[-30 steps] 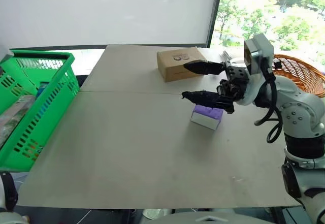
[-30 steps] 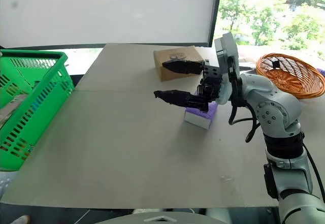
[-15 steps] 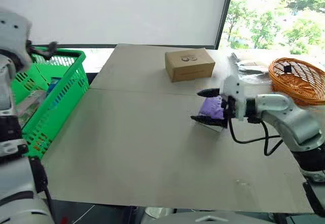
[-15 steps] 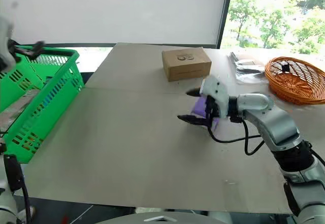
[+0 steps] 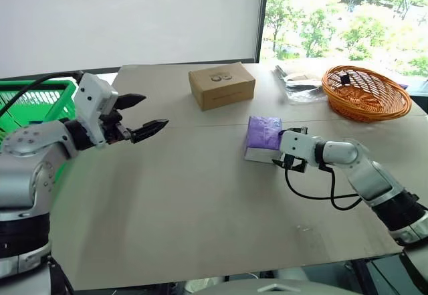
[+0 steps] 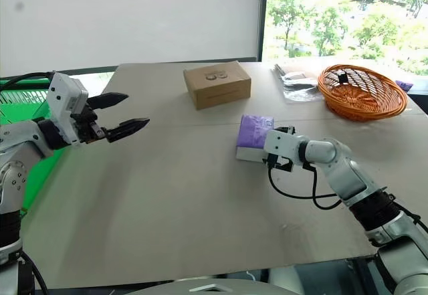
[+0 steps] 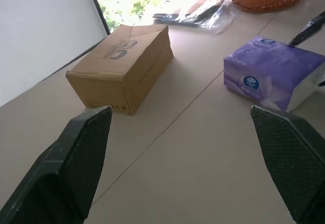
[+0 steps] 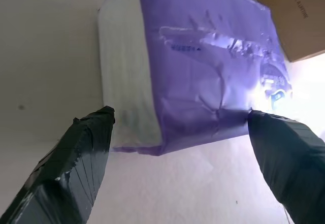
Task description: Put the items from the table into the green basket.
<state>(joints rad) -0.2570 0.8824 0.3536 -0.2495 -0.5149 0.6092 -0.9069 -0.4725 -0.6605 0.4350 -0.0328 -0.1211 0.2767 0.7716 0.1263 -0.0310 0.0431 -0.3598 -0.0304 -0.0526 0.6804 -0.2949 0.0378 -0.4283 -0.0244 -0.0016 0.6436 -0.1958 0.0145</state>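
The purple-topped pack (image 5: 263,133) lies on the table (image 5: 187,201) right of centre. My right gripper (image 8: 180,116) is down at its near end, open, one finger (image 8: 86,148) by the white side and the other by the purple edge. The pack rests flat on the table. My left gripper (image 5: 155,110) hangs open and empty over the table's left part, pointing toward the pack (image 7: 274,79). The green basket (image 5: 27,101) stands off the table's left edge, mostly hidden behind my left arm.
A brown cardboard box (image 5: 221,85) sits behind the pack near the table's far side. An orange wicker bowl (image 5: 364,93) stands at the far right, with a clear plastic bag (image 5: 297,81) of dark items beside it.
The camera has swung. My left arm has come from over the basket to above the table's left part. My right gripper has sunk so its fingers straddle the pack.
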